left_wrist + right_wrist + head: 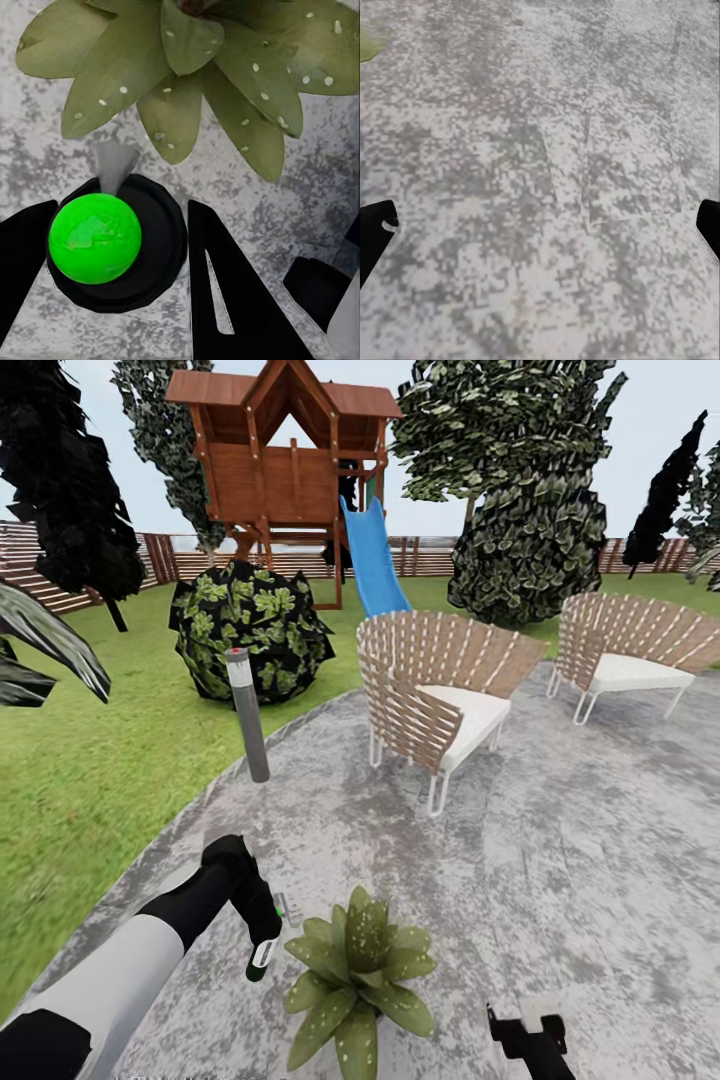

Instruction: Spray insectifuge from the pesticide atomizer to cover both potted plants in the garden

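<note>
With your left gripper (120, 300) clamped on the dark-bodied, green-capped pesticide atomizer (105, 244), sweep its nozzle across every speckled leaf of the low green potted plant (358, 970), right gripper (540, 225) idling with fingers apart.

patio (560, 840): mottled rough stone | chairs (440, 690): woven slats (matt) | playhouse (285, 460): wood

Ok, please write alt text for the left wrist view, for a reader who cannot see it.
The left hand holds the pesticide atomizer, a black body with a bright green round top, between dark fingers. Just ahead, a potted plant spreads speckled green leaves over the grey patio.
</note>
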